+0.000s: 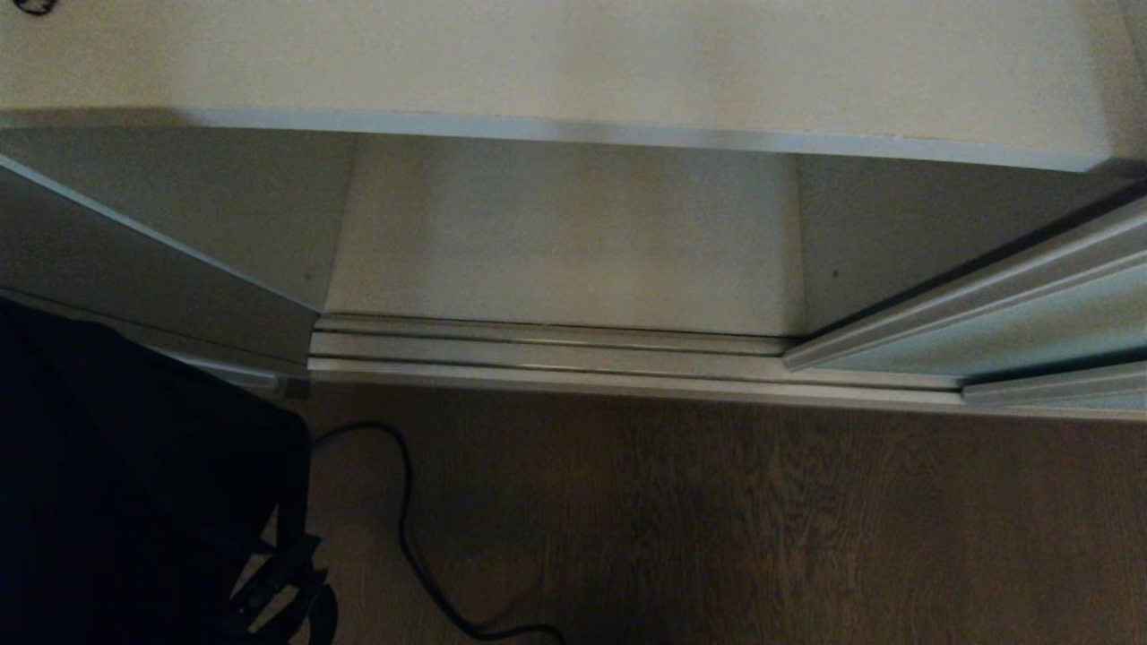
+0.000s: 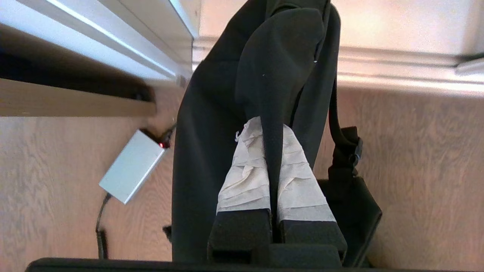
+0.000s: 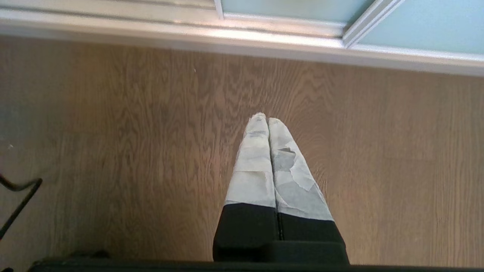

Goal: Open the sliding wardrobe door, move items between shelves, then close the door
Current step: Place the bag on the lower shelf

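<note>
The floppy black bag [image 1: 134, 466] hangs at the lower left, in front of the wardrobe. My left gripper [image 2: 269, 126] is shut on one of its wide straps [image 2: 278, 56], and the bag's body [image 2: 204, 151] dangles beneath it above the floor. The sliding wardrobe door [image 1: 1039, 327], frosted pale blue-green glass, stands pushed to the right, leaving the opening clear. A white shelf [image 1: 573, 54] with a thin silvery front edge spans the top, and a lower white board [image 1: 564, 242] lies behind the track. My right gripper [image 3: 267, 119] is shut on nothing, parked over the wooden floor near the door's glass [image 3: 427, 26].
A grooved metal floor track [image 1: 573, 354] runs along the wardrobe's front. A black cable [image 1: 412, 537] loops over the wooden floor beside the bag. A silver power brick [image 2: 130, 166] with a red light lies on the floor. The wardrobe's side panel [image 1: 152, 260] stands at left.
</note>
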Controlling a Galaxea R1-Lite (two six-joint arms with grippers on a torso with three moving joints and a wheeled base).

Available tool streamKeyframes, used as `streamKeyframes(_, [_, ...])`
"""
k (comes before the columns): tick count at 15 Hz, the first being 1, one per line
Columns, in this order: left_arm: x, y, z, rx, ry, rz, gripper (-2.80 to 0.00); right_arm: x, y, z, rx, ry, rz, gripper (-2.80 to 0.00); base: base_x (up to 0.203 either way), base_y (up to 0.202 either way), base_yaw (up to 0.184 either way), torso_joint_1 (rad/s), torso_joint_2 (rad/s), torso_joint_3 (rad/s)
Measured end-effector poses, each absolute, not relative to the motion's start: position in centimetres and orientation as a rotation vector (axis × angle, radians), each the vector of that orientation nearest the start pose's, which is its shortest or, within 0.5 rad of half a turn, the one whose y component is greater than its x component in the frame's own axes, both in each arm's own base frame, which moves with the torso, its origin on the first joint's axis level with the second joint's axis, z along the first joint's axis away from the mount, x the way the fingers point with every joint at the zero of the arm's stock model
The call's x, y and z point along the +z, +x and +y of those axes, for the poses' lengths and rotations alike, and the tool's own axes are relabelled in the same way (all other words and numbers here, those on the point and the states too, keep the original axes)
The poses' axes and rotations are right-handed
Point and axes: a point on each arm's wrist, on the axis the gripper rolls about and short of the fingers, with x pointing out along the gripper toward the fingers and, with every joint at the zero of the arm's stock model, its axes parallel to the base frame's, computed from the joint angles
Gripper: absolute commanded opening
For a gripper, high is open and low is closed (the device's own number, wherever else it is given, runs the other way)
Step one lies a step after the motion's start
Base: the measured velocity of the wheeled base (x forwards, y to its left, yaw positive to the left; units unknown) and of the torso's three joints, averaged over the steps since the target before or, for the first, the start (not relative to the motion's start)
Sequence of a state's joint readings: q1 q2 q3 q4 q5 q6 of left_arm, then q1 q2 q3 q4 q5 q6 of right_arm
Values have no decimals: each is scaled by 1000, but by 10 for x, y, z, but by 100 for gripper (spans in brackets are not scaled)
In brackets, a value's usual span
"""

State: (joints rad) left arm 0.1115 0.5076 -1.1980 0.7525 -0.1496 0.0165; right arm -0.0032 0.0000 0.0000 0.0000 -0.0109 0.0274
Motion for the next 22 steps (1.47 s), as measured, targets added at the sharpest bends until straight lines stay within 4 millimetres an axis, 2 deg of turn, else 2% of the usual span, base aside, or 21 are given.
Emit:
streamKeyframes(6, [301,-69,-11,-38,-10,93,-280,75,-23,0,-14,27,0,-280,0,0,0,0,3,-185])
streamKeyframes(9, [288,-63,-11,-42,-37,180,-280,75,-23,0,-14,27,0,-280,0,0,0,2,-1,-23])
streamKeyframes(17, [254,-34,-10,-127,-196,394,-280,75,-23,0,-14,27,0,-280,0,0,0,0,0,0])
streamKeyframes(22, [239,-7,-8,-163,-336,538,-280,75,-23,0,-14,27,0,-280,0,0,0,0,0,0])
